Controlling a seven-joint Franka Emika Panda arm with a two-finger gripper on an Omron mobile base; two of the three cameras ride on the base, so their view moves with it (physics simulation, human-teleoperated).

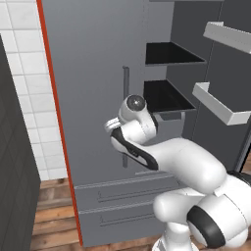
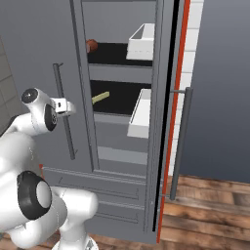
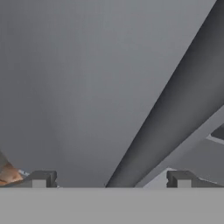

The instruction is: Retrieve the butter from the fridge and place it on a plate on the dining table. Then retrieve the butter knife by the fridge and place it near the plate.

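Grey fridge (image 2: 117,146) right door ajar, butter (image 2: 100,97) on shelf, fingers (image 3: 39,179) wide by left handle (image 3: 162,118).

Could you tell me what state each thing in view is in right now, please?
fridge: right door swung open, left door shut, both bottom drawers shut.
butter: lying on the lower fridge shelf, not yet picked up.
gripper: open, empty, close to the shut left door beside its bar handle.
door bins: riding on the open door; nothing shows above their rims.
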